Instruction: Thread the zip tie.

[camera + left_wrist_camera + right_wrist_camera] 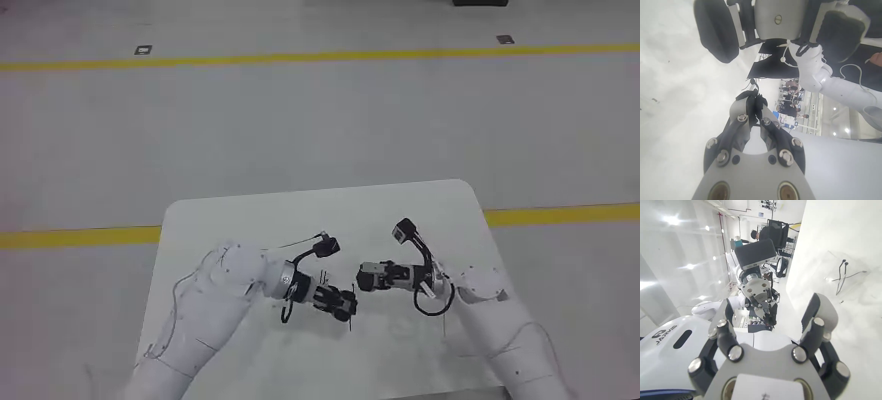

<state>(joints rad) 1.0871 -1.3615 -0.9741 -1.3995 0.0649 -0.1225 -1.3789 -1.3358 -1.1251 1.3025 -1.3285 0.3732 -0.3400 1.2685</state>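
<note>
My left gripper (755, 103) is shut on a thin black zip tie (753, 81), whose free end curls out past the fingertips. Seen from above, this gripper (345, 303) hovers over the front middle of the white table (250, 220). My right gripper (362, 278) faces it from a short distance, a small gap between them. In the right wrist view that gripper (771, 303) is open with nothing between its fingers (817, 311), and the left gripper (770, 318) sits straight ahead. From the left wrist, the right gripper's dark pads (715, 32) stand wide apart.
Several loose black zip ties (840, 279) lie crossed on the table beyond the left gripper. The table's far half is bare. Yellow floor lines (300, 58) run behind the table.
</note>
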